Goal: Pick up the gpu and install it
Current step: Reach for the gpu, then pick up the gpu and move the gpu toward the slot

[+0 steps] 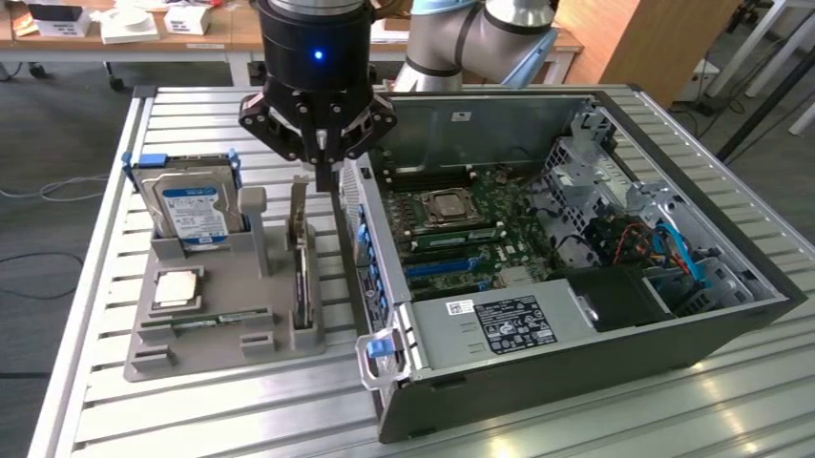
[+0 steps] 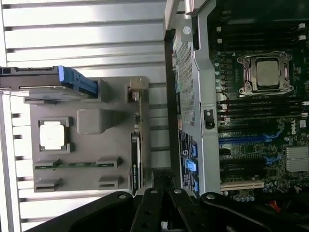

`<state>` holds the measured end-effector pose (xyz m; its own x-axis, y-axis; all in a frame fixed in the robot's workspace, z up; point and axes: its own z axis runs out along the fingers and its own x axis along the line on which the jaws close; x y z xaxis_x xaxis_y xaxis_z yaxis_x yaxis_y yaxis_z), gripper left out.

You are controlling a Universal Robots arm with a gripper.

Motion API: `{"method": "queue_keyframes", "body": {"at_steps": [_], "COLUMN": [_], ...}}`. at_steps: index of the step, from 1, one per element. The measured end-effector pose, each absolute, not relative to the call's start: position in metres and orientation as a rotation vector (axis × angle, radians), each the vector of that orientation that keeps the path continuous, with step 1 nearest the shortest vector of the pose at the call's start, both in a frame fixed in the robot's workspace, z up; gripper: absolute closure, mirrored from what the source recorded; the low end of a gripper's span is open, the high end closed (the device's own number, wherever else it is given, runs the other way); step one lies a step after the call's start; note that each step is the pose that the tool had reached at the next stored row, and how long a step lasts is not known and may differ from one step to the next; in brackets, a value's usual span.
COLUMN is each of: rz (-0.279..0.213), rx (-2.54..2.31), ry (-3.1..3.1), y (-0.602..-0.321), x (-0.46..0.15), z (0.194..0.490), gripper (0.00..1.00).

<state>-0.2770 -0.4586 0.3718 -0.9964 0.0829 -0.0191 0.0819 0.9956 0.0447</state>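
The gpu [image 1: 302,267] stands on its edge in a slot of the grey holder tray [image 1: 210,348], a thin dark card with a pale bracket at its far end. In the wrist view the gpu [image 2: 136,162] shows edge-on along the tray's [image 2: 89,121] side nearest the case. My gripper [image 1: 327,179] hangs above the gap between the card's far end and the computer case wall, with its fingers together and nothing between them. The gripper's [image 2: 162,181] dark fingers point down just beside the card.
A silver hard drive with a blue label [image 1: 191,205], a CPU chip [image 1: 176,286] and a green memory stick [image 1: 219,320] sit in the same tray. The open computer case [image 1: 574,363] lies at the exterior view's right, showing its motherboard [image 1: 465,229] and power supply [image 1: 510,324]. Everything rests on a slatted metal table [image 1: 191,420].
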Motion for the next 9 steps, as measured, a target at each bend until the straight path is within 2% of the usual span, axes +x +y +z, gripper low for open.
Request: {"method": "queue_keyframes", "body": {"at_steps": [9], "rz": [0.068], "rx": [0.129], "ry": [3.117], "y": [-0.4603], "x": [-0.2772], "z": [0.3718], "gripper": [0.89]}}
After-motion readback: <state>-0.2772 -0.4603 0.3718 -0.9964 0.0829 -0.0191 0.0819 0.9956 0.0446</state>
